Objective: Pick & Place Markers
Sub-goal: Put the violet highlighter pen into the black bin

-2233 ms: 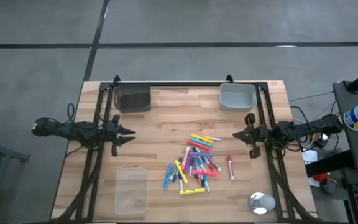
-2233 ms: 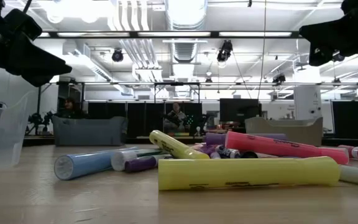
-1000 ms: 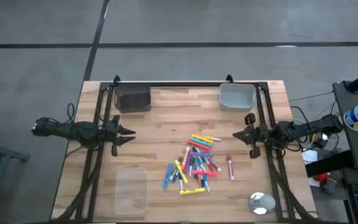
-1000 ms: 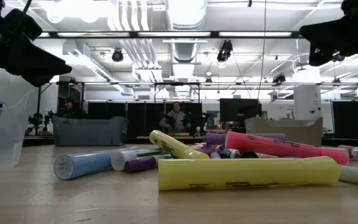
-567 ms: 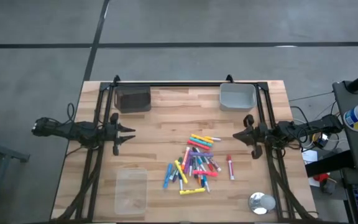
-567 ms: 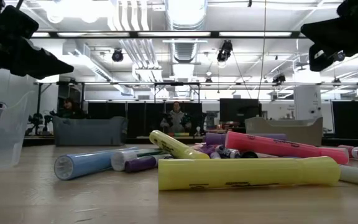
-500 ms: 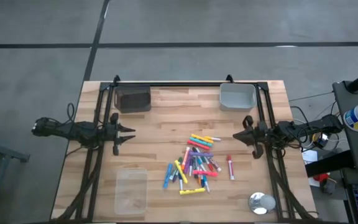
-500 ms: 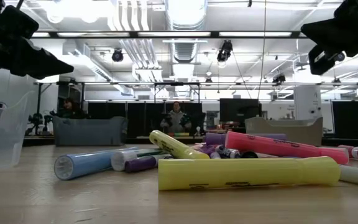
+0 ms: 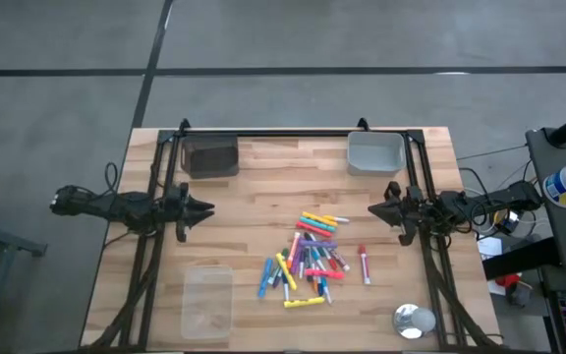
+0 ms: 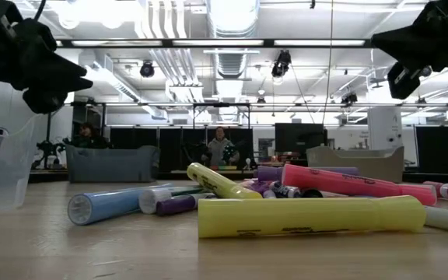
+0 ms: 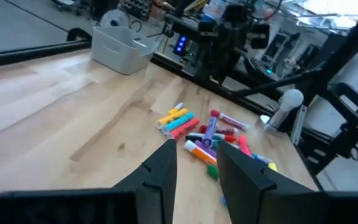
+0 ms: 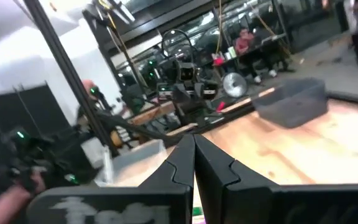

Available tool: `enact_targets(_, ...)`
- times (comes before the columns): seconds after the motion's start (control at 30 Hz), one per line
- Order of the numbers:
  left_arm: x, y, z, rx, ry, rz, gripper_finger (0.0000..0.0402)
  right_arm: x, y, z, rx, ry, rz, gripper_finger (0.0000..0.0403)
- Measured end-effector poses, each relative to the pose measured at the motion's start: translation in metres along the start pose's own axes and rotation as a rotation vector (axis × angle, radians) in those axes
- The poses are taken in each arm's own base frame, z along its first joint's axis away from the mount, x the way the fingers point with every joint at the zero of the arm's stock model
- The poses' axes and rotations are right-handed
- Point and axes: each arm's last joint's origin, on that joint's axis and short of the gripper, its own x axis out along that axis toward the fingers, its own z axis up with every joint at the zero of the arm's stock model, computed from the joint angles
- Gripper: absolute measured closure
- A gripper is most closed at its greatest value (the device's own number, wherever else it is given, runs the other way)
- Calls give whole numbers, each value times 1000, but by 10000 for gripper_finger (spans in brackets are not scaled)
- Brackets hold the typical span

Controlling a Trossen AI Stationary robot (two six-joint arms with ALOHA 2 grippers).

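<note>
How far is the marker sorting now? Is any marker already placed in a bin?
Nothing looks done: the markers lie piled mid-table, and the grey bin and clear bin look empty. Nothing is in hand: the left gripper is open, the right gripper shut on nothing. All picking remains.

Both wrists have rolled — left tool (image 9: 207,209) and right tool (image 9: 371,210) — above the table.
</note>
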Motion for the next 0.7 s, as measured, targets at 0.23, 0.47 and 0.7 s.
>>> enact_targets(0.23,0,-2,6,-111,-62,-9,294,5,-2,-8,-104,79,-31,394)
enact_targets(0.47,-2,-7,21,-147,-238,-24,294,15,-3,-18,1,206,-113,335)
enact_targets(0.7,-4,-9,26,-106,-288,-41,294,50,16,-1,-86,367,-123,268)
